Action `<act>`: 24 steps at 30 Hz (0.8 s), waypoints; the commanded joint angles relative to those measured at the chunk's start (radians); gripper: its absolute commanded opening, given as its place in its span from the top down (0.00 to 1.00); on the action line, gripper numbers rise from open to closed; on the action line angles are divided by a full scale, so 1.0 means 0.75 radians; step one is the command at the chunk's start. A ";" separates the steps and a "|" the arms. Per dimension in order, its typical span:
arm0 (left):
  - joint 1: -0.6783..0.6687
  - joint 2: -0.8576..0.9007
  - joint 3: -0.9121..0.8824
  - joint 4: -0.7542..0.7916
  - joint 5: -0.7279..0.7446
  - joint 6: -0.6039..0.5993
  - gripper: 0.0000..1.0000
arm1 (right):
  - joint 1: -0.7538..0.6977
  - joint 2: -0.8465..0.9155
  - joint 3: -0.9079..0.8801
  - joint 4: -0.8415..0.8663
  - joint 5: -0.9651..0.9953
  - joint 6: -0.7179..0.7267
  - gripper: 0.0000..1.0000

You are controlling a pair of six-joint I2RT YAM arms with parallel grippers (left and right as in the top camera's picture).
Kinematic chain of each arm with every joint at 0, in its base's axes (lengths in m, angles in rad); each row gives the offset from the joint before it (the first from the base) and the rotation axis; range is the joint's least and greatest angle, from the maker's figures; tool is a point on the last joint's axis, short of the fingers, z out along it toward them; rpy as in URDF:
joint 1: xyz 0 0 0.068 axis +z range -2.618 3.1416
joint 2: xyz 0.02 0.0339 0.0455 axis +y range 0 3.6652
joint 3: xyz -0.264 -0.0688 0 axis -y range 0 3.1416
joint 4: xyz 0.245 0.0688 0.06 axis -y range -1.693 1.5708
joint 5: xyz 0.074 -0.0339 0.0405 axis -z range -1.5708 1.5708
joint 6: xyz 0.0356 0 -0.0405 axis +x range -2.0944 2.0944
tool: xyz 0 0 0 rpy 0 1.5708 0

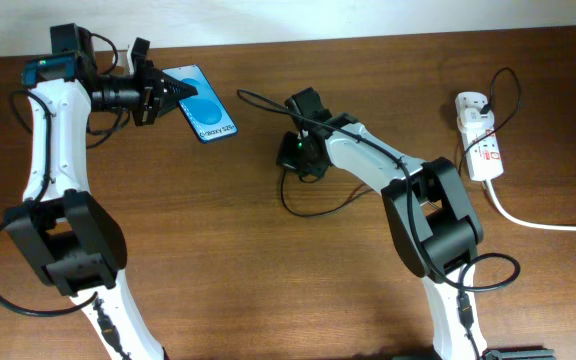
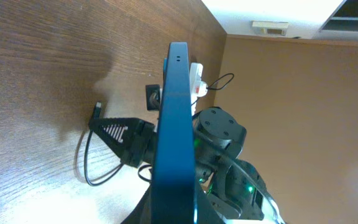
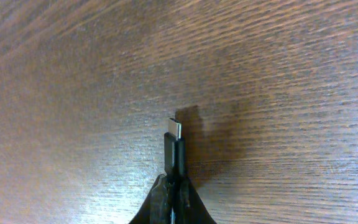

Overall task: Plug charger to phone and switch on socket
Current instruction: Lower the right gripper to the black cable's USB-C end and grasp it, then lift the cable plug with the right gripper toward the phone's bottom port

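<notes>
Both claws loaded, plug not yet in

The right claw (image 3: 173, 199) is clenched on the charger (image 3: 174, 148) just behind its tip, which juts free over the bench (image 3: 73, 93), probably so it can enter a port. The left claw (image 1: 171, 92) grips the phone (image 1: 206, 105) by its upper end, the lower end bare and turned toward the other arm. The socket (image 1: 480, 140) lies well apart, far right.

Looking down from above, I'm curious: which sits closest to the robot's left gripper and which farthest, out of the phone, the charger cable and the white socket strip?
1. The phone: nearest, clamped in the left gripper at the table's far left.
2. The charger: next, around mid-table, to the right of the phone.
3. The socket: farthest, over by the table's right side.
</notes>
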 commanded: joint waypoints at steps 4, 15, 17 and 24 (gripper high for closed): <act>-0.001 -0.008 0.025 -0.001 0.057 0.021 1.00 | -0.117 -0.116 -0.019 -0.043 -0.301 -0.404 0.96; -0.061 -0.008 0.025 -0.002 0.060 0.194 1.00 | -0.260 -0.462 -0.020 -0.334 -0.539 -0.680 0.96; -0.079 -0.008 0.025 -0.002 0.084 0.251 1.00 | -0.268 -0.506 -0.022 -0.388 -0.573 -0.732 0.96; -0.125 -0.008 0.025 -0.007 0.112 0.334 1.00 | -0.297 -0.709 -0.093 -0.488 -0.621 -0.833 0.96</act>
